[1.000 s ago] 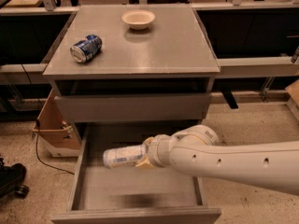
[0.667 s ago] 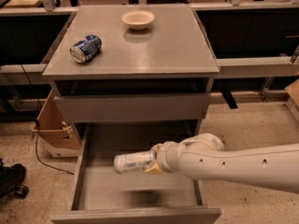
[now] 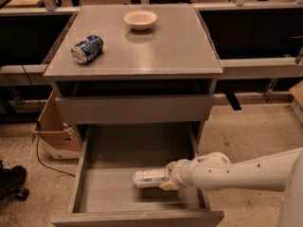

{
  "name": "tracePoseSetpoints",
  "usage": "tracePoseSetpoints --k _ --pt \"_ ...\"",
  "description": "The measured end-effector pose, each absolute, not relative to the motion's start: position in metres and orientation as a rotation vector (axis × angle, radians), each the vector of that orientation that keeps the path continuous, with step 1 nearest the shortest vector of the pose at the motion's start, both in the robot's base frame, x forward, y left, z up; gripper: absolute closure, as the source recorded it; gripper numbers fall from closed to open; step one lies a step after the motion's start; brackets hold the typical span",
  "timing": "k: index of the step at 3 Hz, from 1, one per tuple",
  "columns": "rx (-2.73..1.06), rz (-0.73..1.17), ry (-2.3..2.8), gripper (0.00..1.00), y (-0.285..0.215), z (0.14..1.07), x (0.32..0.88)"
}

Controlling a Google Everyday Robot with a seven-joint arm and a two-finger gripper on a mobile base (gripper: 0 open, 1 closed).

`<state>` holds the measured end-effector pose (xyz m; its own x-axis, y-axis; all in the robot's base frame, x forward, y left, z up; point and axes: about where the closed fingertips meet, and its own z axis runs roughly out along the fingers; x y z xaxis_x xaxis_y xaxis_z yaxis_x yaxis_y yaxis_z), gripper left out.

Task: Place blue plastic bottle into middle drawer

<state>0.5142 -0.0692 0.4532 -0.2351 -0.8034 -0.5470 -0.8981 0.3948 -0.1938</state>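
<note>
The blue plastic bottle (image 3: 150, 178) lies on its side, held low inside the open middle drawer (image 3: 78, 174), near the right of the drawer's front half. My gripper (image 3: 169, 178) reaches in from the right on the white arm and is shut on the bottle's right end. The bottle's cap end is hidden by the gripper. I cannot tell whether the bottle touches the drawer floor.
A dented blue can (image 3: 86, 48) and a white bowl (image 3: 140, 19) sit on the grey cabinet top (image 3: 165, 51). The upper drawer (image 3: 135, 109) is closed. A cardboard box (image 3: 53, 131) and a cable lie on the floor to the left.
My gripper has carried the bottle to the right and lower into the drawer, toward its front.
</note>
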Motion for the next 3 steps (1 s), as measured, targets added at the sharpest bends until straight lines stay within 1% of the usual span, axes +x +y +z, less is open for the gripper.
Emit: tracePoseSetpoints --k 1,2,3 --pt "-1.409 0.255 2.147 1.00 -0.080 0.411 0.510" --pt "-1.387 0.281 2.180 1.00 -0.080 0.383 0.510" --pt "-1.370 0.295 2.215 0.73 -0.080 0.364 0.510"
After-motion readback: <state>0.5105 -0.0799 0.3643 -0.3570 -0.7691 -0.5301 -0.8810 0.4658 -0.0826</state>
